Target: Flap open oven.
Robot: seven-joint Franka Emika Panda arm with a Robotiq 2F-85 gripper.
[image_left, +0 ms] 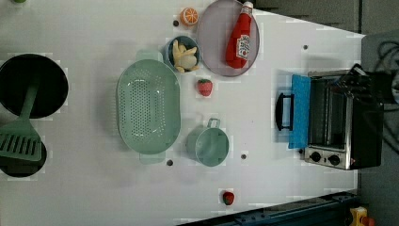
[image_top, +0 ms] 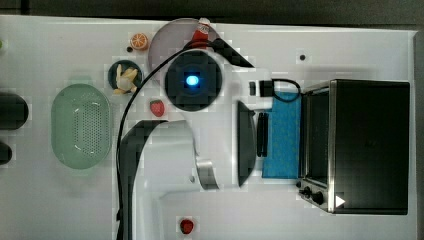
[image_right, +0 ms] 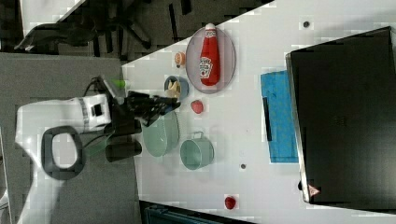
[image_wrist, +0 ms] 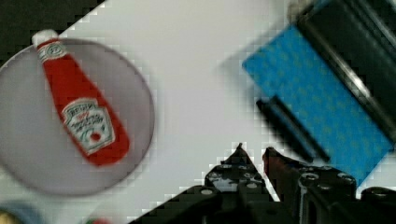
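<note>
The oven point(image_top: 370, 145) is a black box with a silver front, standing at the top view's right. Its blue-tinted glass door point(image_top: 282, 135) lies flapped down flat on the white table, with the dark bar handle point(image_top: 262, 134) at its outer edge. The left view shows the oven point(image_left: 348, 117) with its cavity exposed and its door point(image_left: 299, 110) down. In the wrist view my gripper point(image_wrist: 254, 149) has its black fingertips a narrow gap apart with nothing between them, just short of the handle point(image_wrist: 289, 128) and above the table. In the right view the gripper point(image_right: 161, 105) hangs well away from the oven point(image_right: 345, 116).
A ketchup bottle point(image_left: 240, 35) lies on a grey plate point(image_left: 214, 47). A green colander point(image_left: 148, 108), a teal cup point(image_left: 209, 146), a small bowl of food point(image_left: 183, 54), an orange slice point(image_left: 189, 15) and two strawberries point(image_left: 204, 87) point(image_left: 228, 197) dot the table. Black pans point(image_left: 33, 84) stand at the left view's left.
</note>
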